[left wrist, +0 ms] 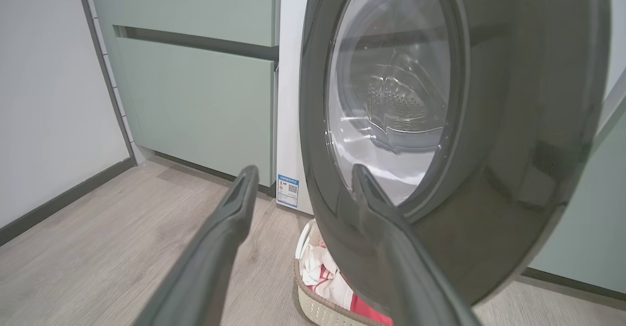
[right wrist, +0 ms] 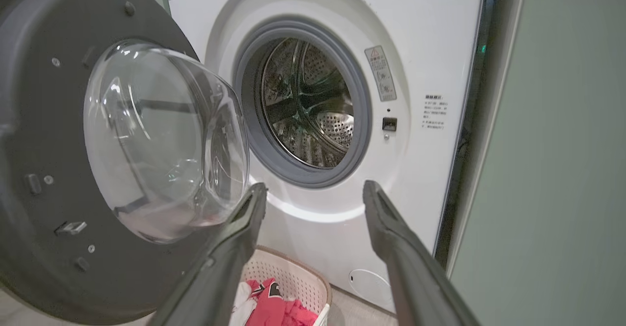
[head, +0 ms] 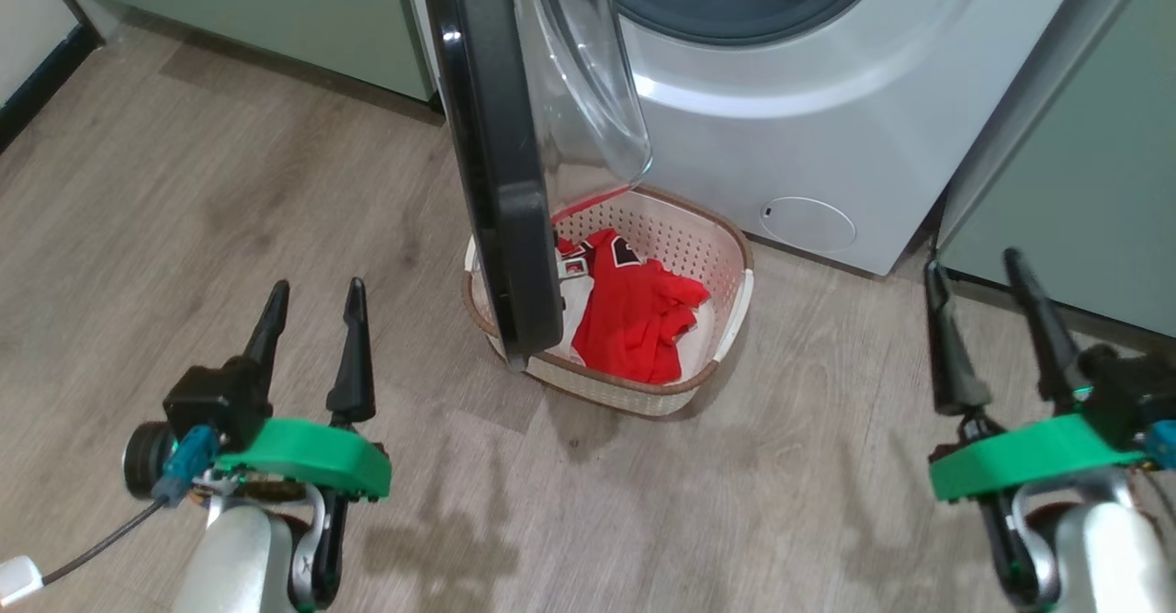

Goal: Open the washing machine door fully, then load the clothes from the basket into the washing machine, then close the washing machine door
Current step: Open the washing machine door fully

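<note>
- Floor (head: 184,181): grey-brown wood-look planks, running up to the foot of the washing machine (head: 808,117).
- Pale green cabinets (left wrist: 195,96) are flanking the washing machine on both sides. A white wall (left wrist: 44,96) with a dark skirting is lying further out to its left.
- The washing machine door (head: 501,181) is standing open, swung out from the machine's left side, with the drum mouth (right wrist: 308,103) being left uncovered.
- The basket (head: 698,236) is sitting on the floor just in front of the washing machine, partly under the open door. The clothes (head: 634,319) are lying inside it, red with white patches.
- Writing: a blue-and-white sticker (left wrist: 287,190) is being shown low on the machine's left front corner. A warning label (right wrist: 381,73) and small printed lines (right wrist: 434,112) are sitting right of the drum mouth. None of it can be read.
- A round service flap (head: 808,223) is being shown low on the machine's front, right of the basket.
- Left end effector (head: 317,285): fingers are being kept spread wide, nothing pinched, nothing touched, pointing at the door's outer face.
- Right end effector (head: 972,262): likewise spread wide and empty, pointing at the machine's front.
</note>
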You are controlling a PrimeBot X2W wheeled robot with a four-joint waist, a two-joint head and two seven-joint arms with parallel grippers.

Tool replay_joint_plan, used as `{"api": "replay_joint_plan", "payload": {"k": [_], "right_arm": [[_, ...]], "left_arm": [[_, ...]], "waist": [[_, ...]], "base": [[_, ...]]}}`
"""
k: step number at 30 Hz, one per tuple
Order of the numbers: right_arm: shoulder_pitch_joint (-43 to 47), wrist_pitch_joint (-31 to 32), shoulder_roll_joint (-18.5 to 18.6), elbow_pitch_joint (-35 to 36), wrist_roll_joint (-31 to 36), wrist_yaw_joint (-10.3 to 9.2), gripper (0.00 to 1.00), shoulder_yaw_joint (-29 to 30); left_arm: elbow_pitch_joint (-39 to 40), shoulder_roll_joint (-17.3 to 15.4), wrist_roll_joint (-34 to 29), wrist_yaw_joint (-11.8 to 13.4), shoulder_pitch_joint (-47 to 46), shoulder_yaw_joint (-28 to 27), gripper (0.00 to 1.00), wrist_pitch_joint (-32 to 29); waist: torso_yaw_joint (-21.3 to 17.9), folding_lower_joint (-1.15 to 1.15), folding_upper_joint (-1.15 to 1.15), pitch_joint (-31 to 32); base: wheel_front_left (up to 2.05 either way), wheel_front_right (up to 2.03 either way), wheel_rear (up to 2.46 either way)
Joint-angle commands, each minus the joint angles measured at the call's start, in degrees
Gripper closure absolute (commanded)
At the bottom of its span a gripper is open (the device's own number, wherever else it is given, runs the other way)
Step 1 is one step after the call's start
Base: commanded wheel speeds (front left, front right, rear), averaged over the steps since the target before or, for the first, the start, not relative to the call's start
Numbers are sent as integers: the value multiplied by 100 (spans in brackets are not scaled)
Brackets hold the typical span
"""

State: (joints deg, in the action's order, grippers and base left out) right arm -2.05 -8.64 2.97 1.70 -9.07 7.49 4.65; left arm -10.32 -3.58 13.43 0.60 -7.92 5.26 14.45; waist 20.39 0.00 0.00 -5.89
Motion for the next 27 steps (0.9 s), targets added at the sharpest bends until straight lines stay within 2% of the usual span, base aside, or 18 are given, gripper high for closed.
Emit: {"api": "replay_joint_plan", "payload": {"k": [1, 11, 27], "right_arm": [[-151, -98, -8, 96, -9, 0, 0, -194], [-389, -230, -9, -561, 61, 0, 0, -467], [-570, -304, -9, -853, 156, 0, 0, -460]], "left_arm": [[159, -119, -73, 29, -132, -226, 0, 55], [126, -138, -84, 49, -119, -193, 0, 55], [92, -134, -49, 58, -120, -123, 0, 55]], "waist": [[-14, 0, 0, -1], [-15, 0, 0, -5], [22, 0, 0, -52]], "base": [[0, 0, 0], [0, 0, 0], [0, 0, 0]]}}
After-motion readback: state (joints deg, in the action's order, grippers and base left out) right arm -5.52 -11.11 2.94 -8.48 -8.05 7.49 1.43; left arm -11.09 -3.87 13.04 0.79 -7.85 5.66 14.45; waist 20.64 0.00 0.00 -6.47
